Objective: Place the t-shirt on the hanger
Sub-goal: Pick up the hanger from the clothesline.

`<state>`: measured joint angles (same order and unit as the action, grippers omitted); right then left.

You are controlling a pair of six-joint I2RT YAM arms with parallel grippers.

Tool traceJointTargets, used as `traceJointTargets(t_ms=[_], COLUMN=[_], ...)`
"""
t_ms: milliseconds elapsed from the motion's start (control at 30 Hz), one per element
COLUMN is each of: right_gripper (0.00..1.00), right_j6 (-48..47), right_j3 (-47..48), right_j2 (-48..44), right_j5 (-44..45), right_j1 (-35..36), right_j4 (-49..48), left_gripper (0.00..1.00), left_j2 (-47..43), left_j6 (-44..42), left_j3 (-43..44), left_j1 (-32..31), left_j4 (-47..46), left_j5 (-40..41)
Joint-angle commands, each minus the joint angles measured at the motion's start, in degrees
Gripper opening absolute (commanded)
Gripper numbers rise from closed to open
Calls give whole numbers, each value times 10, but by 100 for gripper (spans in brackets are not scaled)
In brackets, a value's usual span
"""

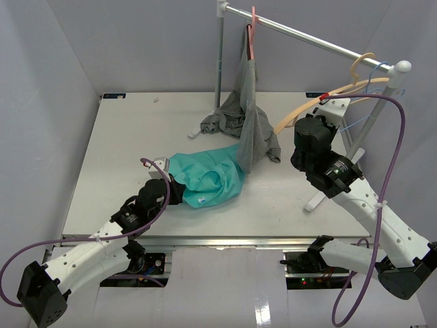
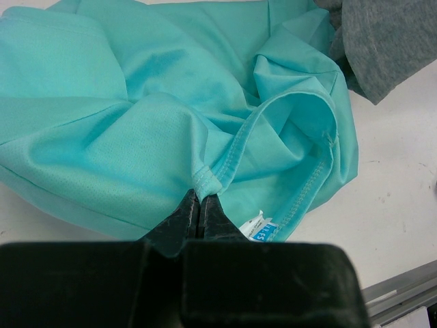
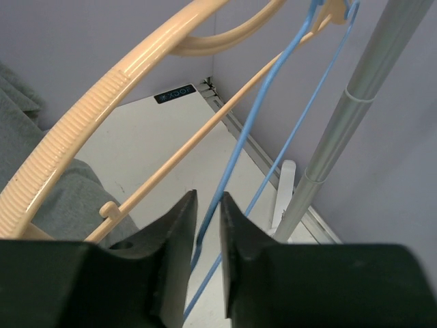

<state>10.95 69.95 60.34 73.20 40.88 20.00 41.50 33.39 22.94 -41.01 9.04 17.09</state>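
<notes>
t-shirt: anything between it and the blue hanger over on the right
Yes: the grey garment, hanging off the rail, comes down at the t-shirt's far right edge, between it and the hanger. The tan hanger also hangs right beside the blue one.

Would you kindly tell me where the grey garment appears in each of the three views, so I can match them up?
Top external: the grey garment is in the centre, hanging from the pink hanger down to the table.
Left wrist: upper right corner, beyond the teal t-shirt.
Right wrist: left edge, behind the tan hanger.
Shared landmark: the white table under the garment.
</notes>
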Motion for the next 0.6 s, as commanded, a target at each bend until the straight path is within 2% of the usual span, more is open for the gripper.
traceJointTargets(t_ms=[0, 133, 567], right_gripper=[21, 8, 8], right_j6=[-16, -16, -51], right_j3=[0, -5, 20], right_j2=[-8, -8, -26], right_j5=[20, 24, 2], right_j1=[-1, -1, -2], right_j4=[-13, -14, -32], left_gripper=[0, 0, 0], left_j2=[-9, -9, -11], left_j6=[-6, -6, -7], left_j3=[11, 12, 11], left_j1=[-4, -4, -4], left_j4=[0, -1, 0], left_j5=[7, 7, 6])
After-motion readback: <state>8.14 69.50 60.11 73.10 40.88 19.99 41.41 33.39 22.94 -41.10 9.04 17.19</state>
